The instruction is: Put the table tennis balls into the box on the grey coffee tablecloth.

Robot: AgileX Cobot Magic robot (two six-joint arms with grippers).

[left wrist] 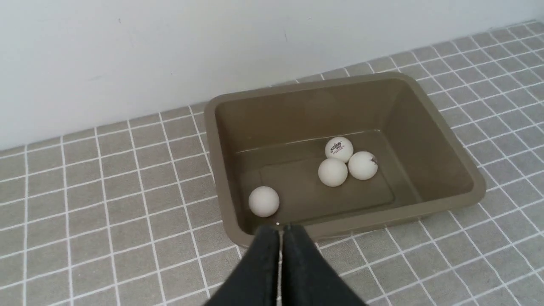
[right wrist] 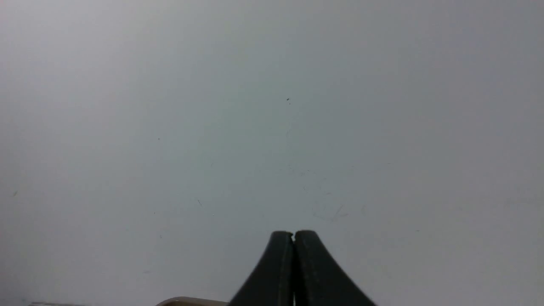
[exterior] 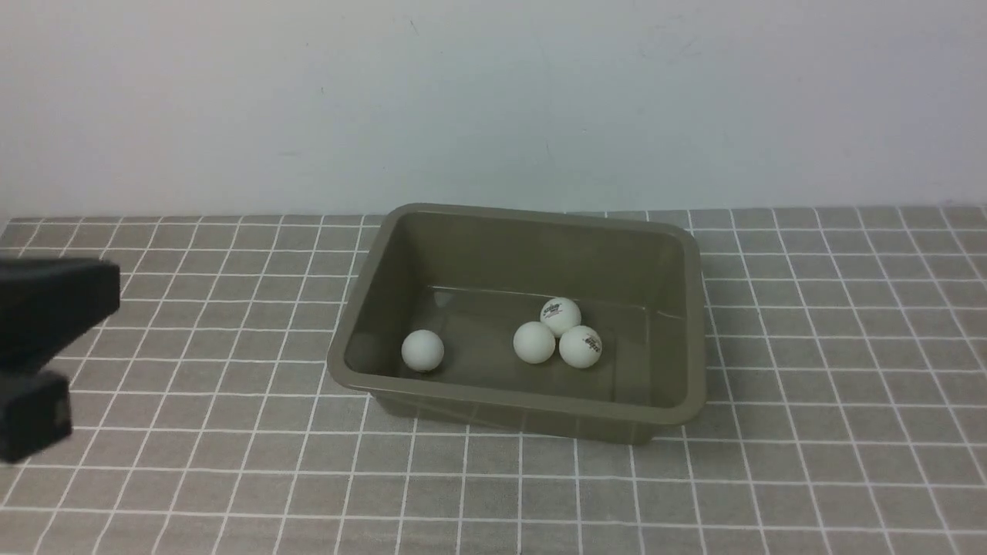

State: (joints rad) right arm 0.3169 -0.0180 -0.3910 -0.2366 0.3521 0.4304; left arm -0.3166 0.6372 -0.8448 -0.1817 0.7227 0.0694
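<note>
Four table tennis balls (exterior: 534,342) inside box (exterior: 532,408), grey coffee tablecloth (exterior: 810,347) underneath, white wall (exterior: 493,100) behind. Left gripper (left wrist: 280,229), right gripper (right wrist: 293,236): both closed, empty.

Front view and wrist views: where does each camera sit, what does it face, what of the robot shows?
Front view: between the arms, facing forward at the box on the tablecloth; left arm at the left edge.
Left wrist view: on the left wrist, looking down into the box; shut left gripper shows.
Right wrist view: on the right wrist, facing the wall; shut right gripper shows.
Shared: front and left wrist views both show the four balls in the box.
</note>
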